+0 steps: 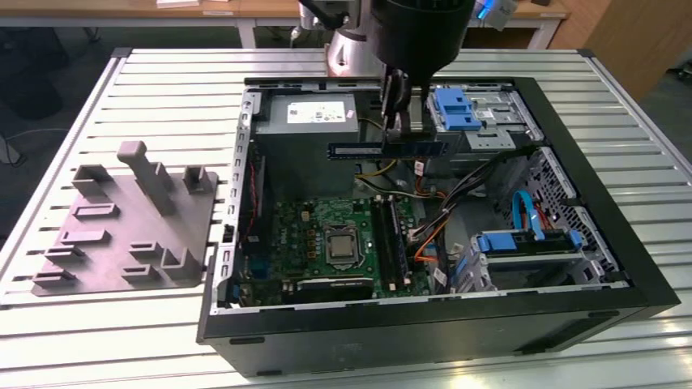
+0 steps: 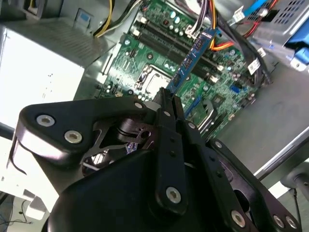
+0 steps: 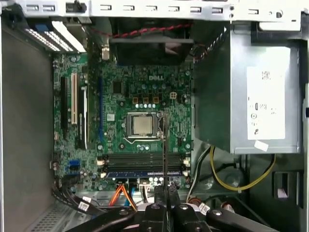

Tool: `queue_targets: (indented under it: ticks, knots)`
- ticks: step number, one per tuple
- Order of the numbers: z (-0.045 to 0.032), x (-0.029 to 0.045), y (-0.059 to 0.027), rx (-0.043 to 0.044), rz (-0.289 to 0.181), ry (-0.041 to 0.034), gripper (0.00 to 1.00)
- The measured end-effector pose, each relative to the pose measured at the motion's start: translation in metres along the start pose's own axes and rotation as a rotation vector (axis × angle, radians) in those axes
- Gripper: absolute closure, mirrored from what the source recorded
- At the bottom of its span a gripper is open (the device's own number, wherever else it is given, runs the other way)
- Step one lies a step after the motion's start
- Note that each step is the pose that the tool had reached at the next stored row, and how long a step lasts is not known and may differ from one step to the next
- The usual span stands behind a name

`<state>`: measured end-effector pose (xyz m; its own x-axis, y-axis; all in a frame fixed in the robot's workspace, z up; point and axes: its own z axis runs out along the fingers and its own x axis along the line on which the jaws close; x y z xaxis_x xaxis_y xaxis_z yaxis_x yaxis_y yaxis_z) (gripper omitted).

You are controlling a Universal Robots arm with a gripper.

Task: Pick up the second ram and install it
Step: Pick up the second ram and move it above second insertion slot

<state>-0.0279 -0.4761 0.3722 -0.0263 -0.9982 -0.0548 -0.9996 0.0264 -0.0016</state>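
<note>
Carrying ram (image 1: 355, 150) in mid-air above open case (image 1: 433, 332).
Counted big to small: one table (image 1: 162, 89); one case, laid side-open so board (image 1: 313, 227) faces up for top-down reach; one plate (image 1: 119, 243), close beside the case on exterior view's left; one PSU (image 1: 308, 113); apparently four slots (image 3: 140, 162), one seemingly filled already; one ram in the air. Clenched on that ram with gripper (image 1: 398, 139), pinching near mid-length to keep it level, crosswise to slots, clear of board.
</note>
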Motion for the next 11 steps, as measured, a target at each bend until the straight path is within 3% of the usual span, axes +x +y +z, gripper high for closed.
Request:
queue_targets:
  ticks: [5, 11]
  knots:
    - [0.0048, 0.0000, -0.0120, -0.0003, 0.000, 0.0000, 0.86]
    - [0.0157, 0.0007, -0.0118, -0.0003, 0.000, 0.0000, 0.86]
